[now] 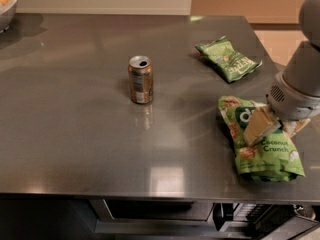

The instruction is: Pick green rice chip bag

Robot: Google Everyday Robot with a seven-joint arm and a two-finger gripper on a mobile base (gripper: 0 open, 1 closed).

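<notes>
Right now your claw (pixel 280 127) sits low over the green rice chip bag (pixel 265 156), which lies flat at the counter's (pixel 75 134) near right corner. The jaws are closing across the bag's upper half. A can (pixel 141 79) stands upright, well apart.

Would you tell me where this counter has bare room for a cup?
Widest bare stretch: the counter left of the soda can, from the bowl to the front edge. Another lies between the soda can and both bags. The right is crowded: the hand sits over the green rice chip bag, with the smaller green bag behind.
</notes>
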